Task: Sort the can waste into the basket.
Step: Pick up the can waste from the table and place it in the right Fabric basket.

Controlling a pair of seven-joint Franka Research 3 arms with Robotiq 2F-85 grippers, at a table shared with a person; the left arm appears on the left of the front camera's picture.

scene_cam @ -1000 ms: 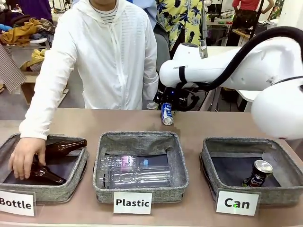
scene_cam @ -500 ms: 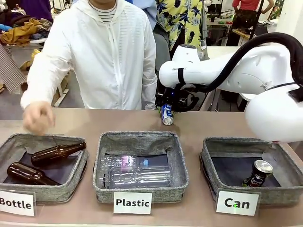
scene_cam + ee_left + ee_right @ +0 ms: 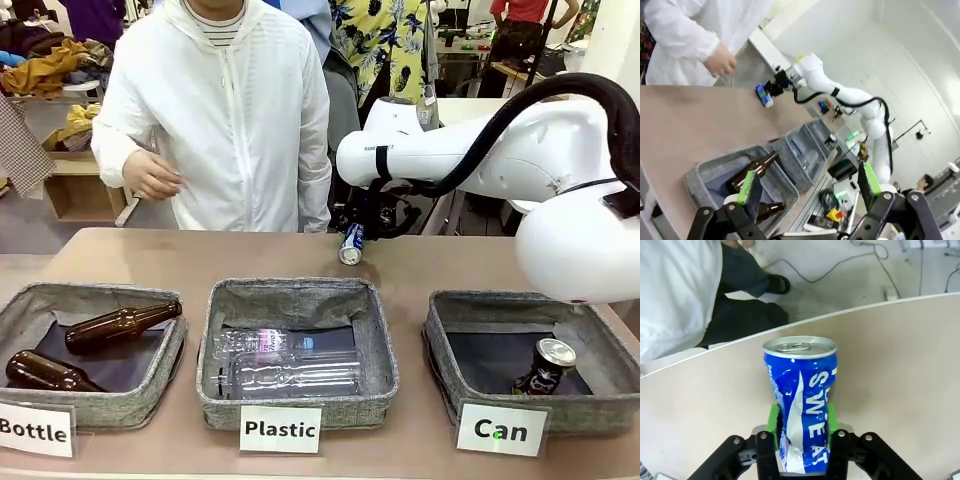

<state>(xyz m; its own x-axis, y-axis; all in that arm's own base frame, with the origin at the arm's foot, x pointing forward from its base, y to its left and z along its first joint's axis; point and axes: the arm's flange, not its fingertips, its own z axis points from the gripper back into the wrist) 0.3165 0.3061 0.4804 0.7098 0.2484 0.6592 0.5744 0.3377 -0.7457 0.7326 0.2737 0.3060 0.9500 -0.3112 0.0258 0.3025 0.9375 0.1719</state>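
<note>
The blue and white can (image 3: pixel 351 243) is tilted at the far edge of the table, with my right gripper (image 3: pixel 358 228) shut on it. In the right wrist view the can (image 3: pixel 801 395) is dented between the green pads (image 3: pixel 772 421), its silver top pointing away. A black can (image 3: pixel 545 367) with a silver top leans inside the grey basket (image 3: pixel 520 299) at the front right, behind the card reading "Can" (image 3: pixel 500 428). My left gripper (image 3: pixel 807 186) hangs open and empty off the table's left end. From there the blue can (image 3: pixel 763 95) shows far off.
The middle basket (image 3: pixel 220 340), carded "Plastic", holds clear plastic bottles (image 3: pixel 290 372). The left basket (image 3: pixel 175 345), carded "Bottle", holds two brown glass bottles (image 3: pixel 122 324). A person in a white jacket stands across the table, one hand (image 3: pixel 152 175) held at the waist.
My right gripper has shut on the blue can, which now leans more. The person's hand has left the Bottle basket and drawn back to the body; the second brown bottle lies uncovered.
</note>
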